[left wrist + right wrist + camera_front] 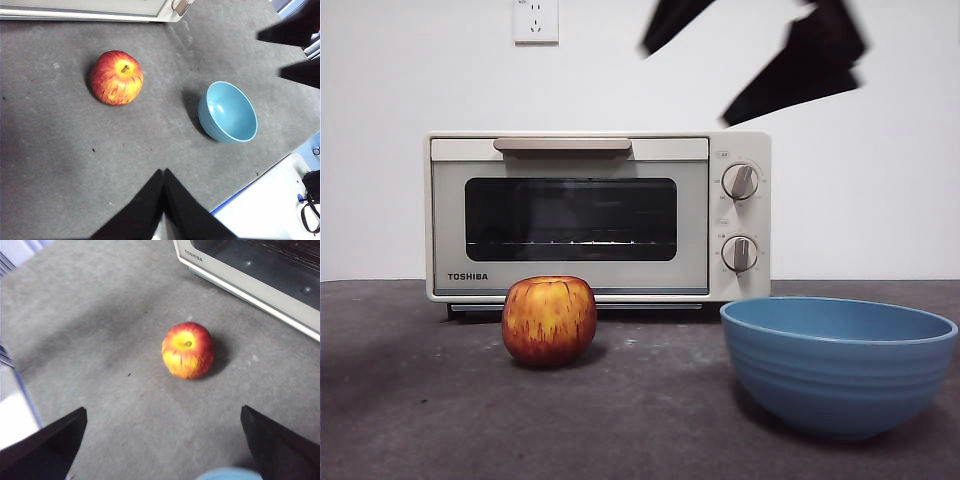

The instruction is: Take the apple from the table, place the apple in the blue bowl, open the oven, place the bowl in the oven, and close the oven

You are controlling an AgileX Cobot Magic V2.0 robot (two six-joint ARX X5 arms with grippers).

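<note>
The red and yellow apple [549,320] [117,77] [188,350] sits on the dark grey table [420,400], in front of the oven [597,216]. Its glass door is closed. To the right of the apple stands the blue bowl [838,362] [228,112], upright with nothing in it. My right gripper [688,83] [162,410] [270,56] hangs open, high above the table, with the apple ahead of its wide-spread jaws. My left gripper [162,172] is shut on nothing, high over the table's near side.
A wall socket [535,20] sits on the white wall behind the oven. In the left wrist view the table ends at a blue-edged border with a white surface [270,210] beyond it. Open table lies between apple and bowl.
</note>
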